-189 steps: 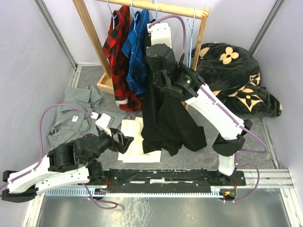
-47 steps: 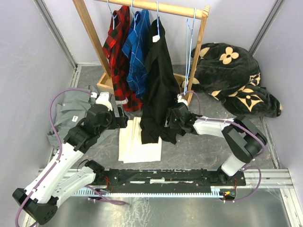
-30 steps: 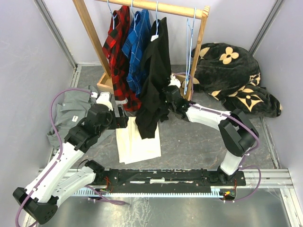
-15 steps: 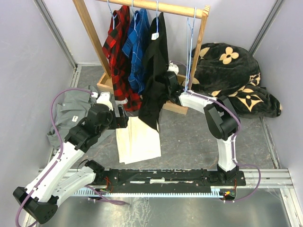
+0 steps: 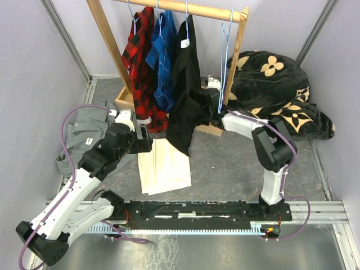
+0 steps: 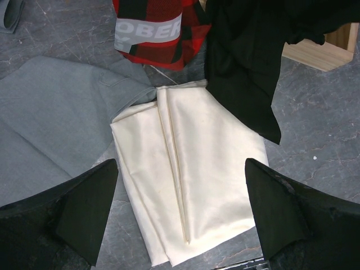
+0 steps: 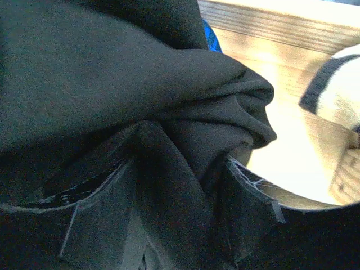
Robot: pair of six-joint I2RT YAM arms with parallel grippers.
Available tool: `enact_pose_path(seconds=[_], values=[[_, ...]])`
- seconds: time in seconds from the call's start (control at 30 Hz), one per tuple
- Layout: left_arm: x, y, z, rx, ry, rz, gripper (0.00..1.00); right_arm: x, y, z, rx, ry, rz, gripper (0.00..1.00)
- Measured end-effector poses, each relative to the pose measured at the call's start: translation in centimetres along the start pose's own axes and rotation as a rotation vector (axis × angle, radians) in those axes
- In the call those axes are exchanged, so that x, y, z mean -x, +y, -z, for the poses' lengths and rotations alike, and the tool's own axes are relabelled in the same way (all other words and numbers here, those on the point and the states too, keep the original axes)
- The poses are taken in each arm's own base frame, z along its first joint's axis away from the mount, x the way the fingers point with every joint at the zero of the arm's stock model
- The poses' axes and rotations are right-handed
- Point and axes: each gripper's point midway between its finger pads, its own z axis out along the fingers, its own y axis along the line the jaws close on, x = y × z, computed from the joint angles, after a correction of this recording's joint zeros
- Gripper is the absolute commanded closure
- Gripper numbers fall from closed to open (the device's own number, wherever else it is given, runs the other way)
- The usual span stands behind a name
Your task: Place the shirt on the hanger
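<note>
Black shirt [image 5: 185, 84] hangs from hanger [image 5: 186, 17]; right claw [image 7: 174, 185] opening around its bunched fabric, releasing it; left claw [image 6: 180, 208] apart, idle.

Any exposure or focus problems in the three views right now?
Right wrist: the shirt fills the frame as near-black with little detail, while the wooden rack behind is blown out and soft. Left wrist: sharp and evenly lit on the cream cloth. Top external: even light, sharp.
</note>
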Motion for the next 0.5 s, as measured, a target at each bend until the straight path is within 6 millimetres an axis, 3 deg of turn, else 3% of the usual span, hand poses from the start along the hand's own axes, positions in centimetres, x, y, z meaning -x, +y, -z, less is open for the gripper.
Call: enact_pose_path(seconds=[0.27,0.37,0.5], values=[[-0.2,0.0,0.0,-0.002,0.005,-0.001,0.00,1.1,0.0,6.0,0.049,-0.047,0.019,0.18],[-0.1,0.0,0.0,-0.004,0.002,0.000,0.00,-0.3,0.5,8.1,0.069,-0.047,0.034,0.11],[-0.2,0.0,0.1,-0.008,0.000,0.001,0.00,-3.2,-0.2,10.9,0.049,-0.030,0.034,0.09]])
